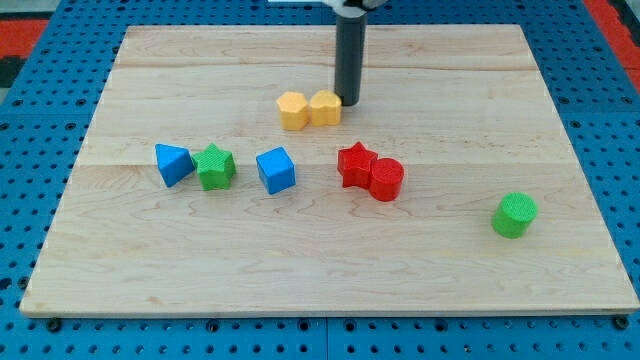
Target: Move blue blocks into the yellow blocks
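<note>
Two yellow blocks sit together at the board's upper middle: a hexagon-like one (pixel 292 110) on the left and a rounder one (pixel 325 107) touching it on the right. A blue cube (pixel 276 170) lies below them near the centre. A blue triangular block (pixel 173 163) lies farther left, touching a green star (pixel 215 167). My tip (pixel 349 102) rests on the board just right of the right yellow block, touching or nearly touching it. It is well above and right of both blue blocks.
A red star (pixel 355 164) and a red cylinder (pixel 386 179) touch each other right of the blue cube. A green cylinder (pixel 515 215) stands at the right. The wooden board (pixel 320 280) lies on a blue pegboard.
</note>
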